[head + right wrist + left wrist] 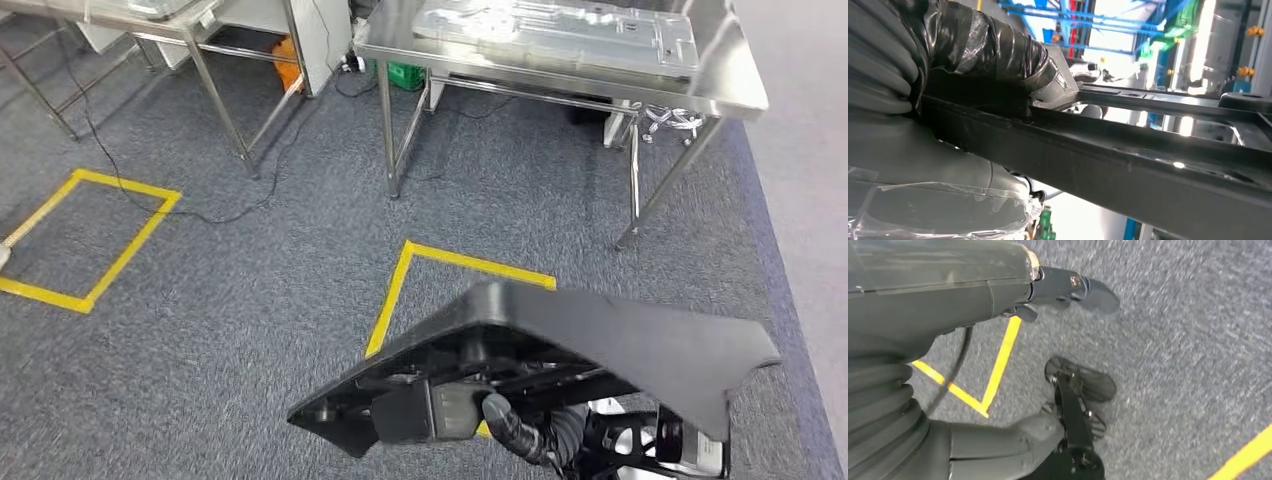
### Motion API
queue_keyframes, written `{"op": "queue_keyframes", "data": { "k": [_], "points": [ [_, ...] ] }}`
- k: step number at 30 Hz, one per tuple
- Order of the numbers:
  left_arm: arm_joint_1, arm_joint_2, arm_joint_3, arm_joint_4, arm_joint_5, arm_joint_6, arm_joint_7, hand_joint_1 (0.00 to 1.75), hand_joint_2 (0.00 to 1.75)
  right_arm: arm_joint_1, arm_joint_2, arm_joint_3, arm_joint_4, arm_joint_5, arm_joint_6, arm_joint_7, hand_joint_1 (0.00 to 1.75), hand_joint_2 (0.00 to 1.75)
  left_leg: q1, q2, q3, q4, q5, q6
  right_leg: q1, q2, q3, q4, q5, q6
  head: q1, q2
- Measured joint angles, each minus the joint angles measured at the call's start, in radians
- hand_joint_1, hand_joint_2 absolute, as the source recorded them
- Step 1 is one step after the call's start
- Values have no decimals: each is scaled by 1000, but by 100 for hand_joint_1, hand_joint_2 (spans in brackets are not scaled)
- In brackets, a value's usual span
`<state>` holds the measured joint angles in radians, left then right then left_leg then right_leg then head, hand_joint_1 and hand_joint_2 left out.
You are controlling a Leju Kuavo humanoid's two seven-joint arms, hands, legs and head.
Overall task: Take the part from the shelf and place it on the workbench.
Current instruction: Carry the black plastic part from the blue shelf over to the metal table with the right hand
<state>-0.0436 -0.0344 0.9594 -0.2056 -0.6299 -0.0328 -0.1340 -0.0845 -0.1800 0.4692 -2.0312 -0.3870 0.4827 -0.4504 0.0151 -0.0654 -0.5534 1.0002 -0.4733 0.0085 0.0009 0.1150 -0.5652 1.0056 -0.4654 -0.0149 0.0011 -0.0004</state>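
Seen from the head: a large black part [560, 350], flat and angular like a moulded plastic panel, carried low in front of the body over blue-grey carpet [250, 300]. Underside ribbed and framed, tilted so the near edge drops toward the left. Right hand [520, 425] under that near edge, dark fingers [500, 410] curled up against the frame and gripping it.

From the right wrist, much closer: same right hand [1013, 65], taped dark fingers [998, 47] wrapped over a glossy black bar of the part [1148, 160], thumb below, so clamped around the bar. Beyond the bar, blurred bright blue and green structures.

From the left wrist: left hand [1068, 287] hanging over carpet [1173, 340], holding nothing, a grey metal finger [1098, 295] stretched straight out; whether the others are spread or curled, cannot tell. Yellow tape lines [1000, 360] on the floor below.

Ahead, a steel counter [730, 90] on thin legs, shiny and smooth, carrying a pale flat sheet-metal panel [560, 35]. To the left, a second steel table [200, 45] with a black cable [110, 160] trailing across the floor. Yellow tape squares [120, 245] mark the carpet; open floor lies between the part and the counter. Paler floor strip [800, 200] along the right edge of the carpet.
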Motion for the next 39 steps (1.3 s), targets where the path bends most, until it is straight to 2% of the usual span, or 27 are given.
{"op": "queue_keyframes", "data": {
  "k": [1,2,3,5,7,8,9,10,11,13,14,17,18,20,22,23,24,25,27,29,30,32,34,35,37,38,39],
  "points": [
    [-1,-1,0,0,0,0,-1,0,175,3,0,0,-1,0,0,0,175,175,1,11,2,-3,2,4,-1,9,-2,0,1,7,0,0],
    [-2,-1,1,0,0,1,-2,0,175,6,0,0,-2,1,0,0,175,175,4,22,4,-7,4,10,0,3,-5,4,-2,12,0,0],
    [-3,-2,1,0,1,1,-3,0,175,7,0,1,-4,2,0,-1,175,175,7,33,7,-12,6,16,1,-16,-14,22,-14,17,1,0],
    [-2,-3,2,0,1,1,-5,0,175,8,0,2,-7,6,0,-1,175,175,11,58,12,-19,6,25,-1,-72,-60,113,-62,26,2,0],
    [1,-3,5,0,1,0,-6,0,175,9,0,3,-7,11,0,-2,175,175,10,84,13,-18,1,26,-12,-101,-135,246,-116,37,3,0],
    [2,-3,6,0,1,0,-6,0,175,11,-1,4,-7,15,-1,-2,175,175,11,97,15,-18,-2,24,-17,-106,-161,287,-122,42,3,0],
    [2,-4,7,0,1,-1,-6,0,175,12,-1,5,-7,20,-1,-1,175,175,12,108,18,-18,-5,21,-22,-110,-166,288,-107,47,3,0],
    [2,-4,8,0,1,-2,-6,0,175,12,-2,6,-7,26,-2,-1,175,175,14,116,23,-17,-9,16,-26,-114,-147,246,-73,51,3,0],
    [0,-5,8,0,0,-3,-7,0,175,13,-2,6,-7,33,-3,-1,175,175,17,122,30,-17,-14,11,-29,-120,-111,174,-31,53,3,0],
    [-4,-6,10,0,-1,-5,-7,0,175,12,-3,8,-7,46,-9,-2,175,175,17,130,39,-17,-24,-4,-27,-134,-42,42,17,52,3,0],
    [-7,-6,11,0,-2,-6,-7,0,175,12,-3,9,-7,52,-14,-3,175,175,16,133,42,-17,-28,-11,-24,-138,-24,10,21,48,3,0],
    [-13,-7,15,0,-2,-6,-7,0,175,12,-5,11,-8,63,-26,-5,175,175,17,138,53,-21,-35,-30,-19,-131,-19,1,13,28,2,0],
    [-13,-7,16,0,-2,-7,-7,0,175,11,-5,12,-8,65,-28,-5,175,175,19,129,52,-11,-45,-35,-20,-128,-16,-2,13,20,2,0],
    [-12,-8,18,0,-2,-8,-7,0,175,10,-5,12,-8,67,-31,-7,175,175,20,99,18,67,-91,-37,-22,-125,-10,-8,14,7,2,0],
    [-8,-8,21,0,-2,-9,-7,0,175,10,-5,13,-7,67,-33,-10,175,175,17,77,-56,211,-153,-35,-15,-121,-8,-7,10,-2,2,0],
    [-5,-8,23,0,-2,-9,-7,0,175,10,-6,13,-7,66,-34,-12,175,175,14,74,-88,264,-165,-34,-11,-117,-6,-7,8,-5,2,0],
    [-2,-8,25,0,-1,-9,-7,0,175,11,-6,13,-7,64,-35,-13,175,175,13,73,-106,287,-158,-31,-7,-113,-2,-7,5,-7,2,0],
    [0,-8,26,0,0,-10,-7,0,175,11,-6,13,-7,63,-35,-15,175,175,11,73,-103,265,-128,-26,-5,-108,3,-7,2,-9,2,0],
    [2,-8,28,0,1,-11,-7,0,175,11,-6,13,-7,60,-35,-17,175,175,7,69,-58,140,-45,-12,-2,-100,15,-7,-5,-8,2,0],
    [1,-6,32,0,2,-13,-7,0,175,11,-6,13,-6,56,-35,-18,175,175,0,63,-16,31,-1,2,1,-95,19,-4,-11,0,2,0],
    [0,-6,33,0,2,-13,-7,0,175,11,-6,13,-6,55,-35,-18,175,175,-3,60,-7,9,3,6,1,-93,18,-3,-12,5,2,0],
    [0,-6,34,0,2,-15,-7,0,175,12,-6,13,-6,53,-35,-18,175,175,-3,60,-5,2,3,12,0,-90,15,-3,-13,16,2,0],
    [0,-6,35,0,2,-17,-7,0,175,12,-7,13,-7,52,-35,-19,175,175,3,64,-3,-5,8,22,-1,-95,6,23,-32,26,2,0],
    [0,-6,36,0,2,-18,-7,0,175,12,-8,12,-7,52,-34,-19,175,175,6,66,-1,-8,9,27,-3,-98,-13,65,-57,31,2,0],
    [0,-6,40,0,2,-19,-8,0,175,13,-8,12,-7,51,-35,-20,175,175,5,69,-1,-9,7,32,-10,-103,-76,192,-121,40,3,0],
    [1,-6,42,0,1,-19,-8,0,175,16,-9,12,-6,51,-35,-20,175,175,4,71,-1,-8,6,33,-13,-104,-107,249,-140,43,3,0],
    [1,-6,44,0,1,-20,-8,0,175,18,-9,12,-6,52,-35,-20,175,175,4,72,0,-8,5,32,-15,-105,-123,276,-140,46,3,0]
  ]
}}
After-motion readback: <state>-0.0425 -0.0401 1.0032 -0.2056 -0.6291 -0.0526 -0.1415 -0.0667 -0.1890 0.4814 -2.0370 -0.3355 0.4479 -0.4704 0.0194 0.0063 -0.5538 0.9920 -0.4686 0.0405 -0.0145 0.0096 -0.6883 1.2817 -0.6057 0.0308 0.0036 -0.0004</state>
